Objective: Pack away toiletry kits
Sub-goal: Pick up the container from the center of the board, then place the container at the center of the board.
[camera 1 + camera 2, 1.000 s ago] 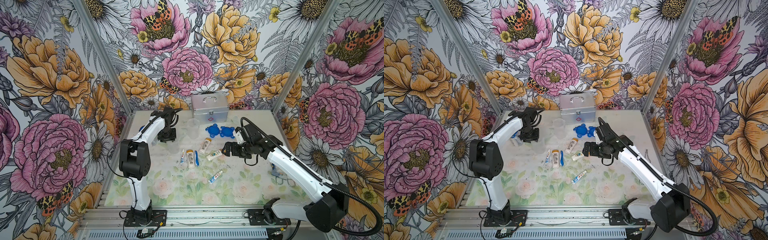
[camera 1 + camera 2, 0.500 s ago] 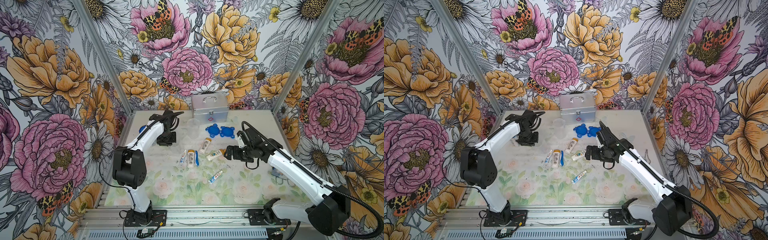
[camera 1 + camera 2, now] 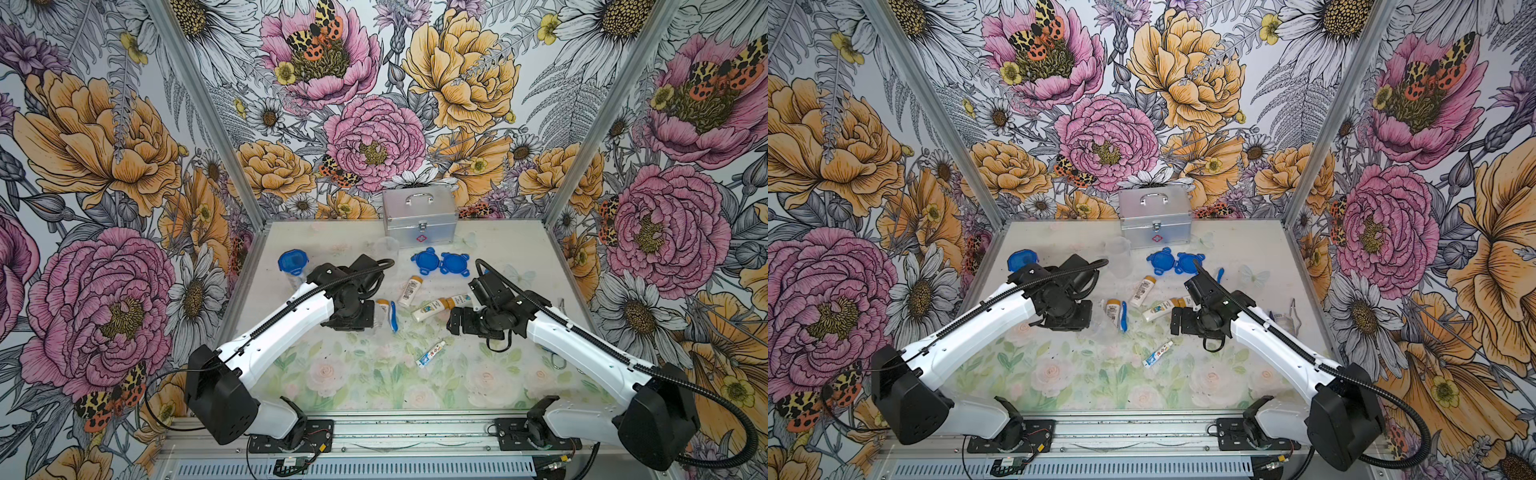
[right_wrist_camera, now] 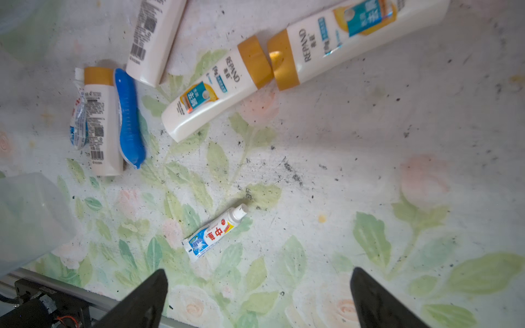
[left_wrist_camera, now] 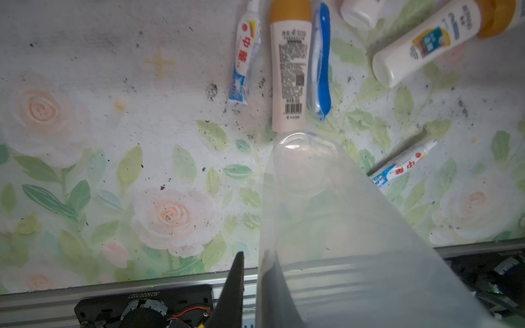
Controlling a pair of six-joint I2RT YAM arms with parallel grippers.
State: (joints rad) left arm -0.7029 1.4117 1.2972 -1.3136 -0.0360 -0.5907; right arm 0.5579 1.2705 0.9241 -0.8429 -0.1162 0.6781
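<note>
Left gripper (image 5: 253,255) clamped on the wall of the clear cup (image 5: 326,213), mid-table, cup just beside bottle (image 5: 289,65) and toothbrush (image 5: 321,62). Right gripper (image 4: 258,271): jaws wide apart, empty, above the table (image 4: 397,142) near a loose tube (image 4: 213,235).

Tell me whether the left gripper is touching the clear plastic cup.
Touching. The left wrist view shows the left gripper pinching the wall of the clear plastic cup: one finger outside, the other showing dark through the plastic.
</note>
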